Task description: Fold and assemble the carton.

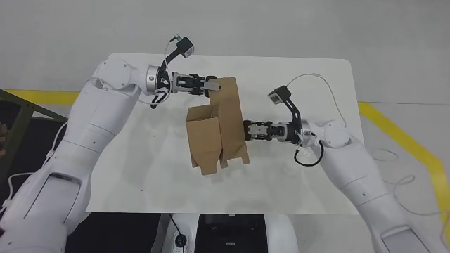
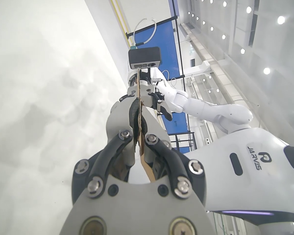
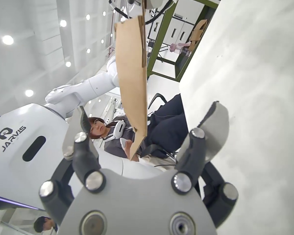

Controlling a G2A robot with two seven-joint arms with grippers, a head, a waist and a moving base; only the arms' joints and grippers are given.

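One brown carton (image 1: pixel 214 130), partly opened into a tube with loose flaps, is at the middle of the white worktop (image 1: pixel 302 183). Two grippers flank the carton. The left gripper (image 2: pixel 138 113) is at its far corner, jaws clamped on the cardboard. The right gripper (image 3: pixel 149 111) is at its right side, jaws apart, seemingly either side of an edge.

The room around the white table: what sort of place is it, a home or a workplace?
Probably a workplace, most likely a large robotics test hall or factory-type lab. Signs: rows of ceiling lights set high up, a yellow line marked on the floor, and a green metal rack.
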